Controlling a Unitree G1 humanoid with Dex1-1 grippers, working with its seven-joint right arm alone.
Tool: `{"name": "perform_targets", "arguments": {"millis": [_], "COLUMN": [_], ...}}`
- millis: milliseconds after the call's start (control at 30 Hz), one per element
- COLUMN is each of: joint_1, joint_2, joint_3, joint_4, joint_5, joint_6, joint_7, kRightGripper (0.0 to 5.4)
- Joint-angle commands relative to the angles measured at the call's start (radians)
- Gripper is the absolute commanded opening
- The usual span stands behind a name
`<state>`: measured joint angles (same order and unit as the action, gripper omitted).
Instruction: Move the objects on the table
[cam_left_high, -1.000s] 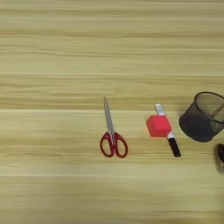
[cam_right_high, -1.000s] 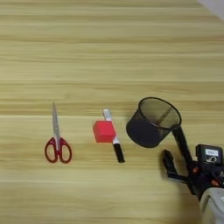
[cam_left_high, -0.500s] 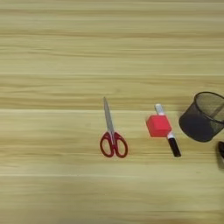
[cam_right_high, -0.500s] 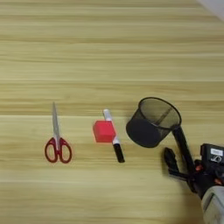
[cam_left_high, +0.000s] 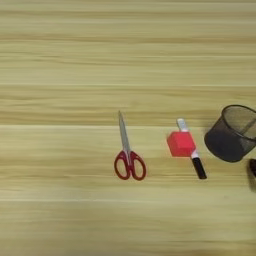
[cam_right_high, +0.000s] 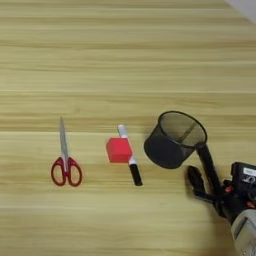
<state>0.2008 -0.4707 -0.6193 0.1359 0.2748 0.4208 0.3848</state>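
The gripper (cam_right_high: 201, 164) has crept slightly up-right beside the mesh cup (cam_right_high: 175, 139), fingers (cam_right_high: 196, 180) spread wide and empty; the other tabletop (cam_right_high: 125, 60) objects lie unmoved.

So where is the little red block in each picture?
Left eye view: the red block sits right of middle, a bit below the centre line, lying against the marker.
Right eye view: the red block sits just left of middle, at about the same height.
Shared landmark: the black mesh cup stands to the block's right in both views, with the red-handled scissors to its left.
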Motion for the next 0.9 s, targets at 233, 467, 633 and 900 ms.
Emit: {"name": "perform_targets", "arguments": {"millis": [233,467,633,900], "joint_1": [-0.006,-0.007,-0.008,-0.005], "joint_2": [-0.035,-0.039,-0.039,-0.038], "joint_3": [0.02,0.024,0.026,0.032], "joint_4": [0.058,0.062,0.063,0.051], "joint_5": [0.002,0.013,0.025,0.038], "joint_6": [0.019,0.022,0.029,0.039], "joint_7": [0.005,0.007,0.011,0.013], "kRightGripper": [4.37,3.67,3.18,2.39]}}
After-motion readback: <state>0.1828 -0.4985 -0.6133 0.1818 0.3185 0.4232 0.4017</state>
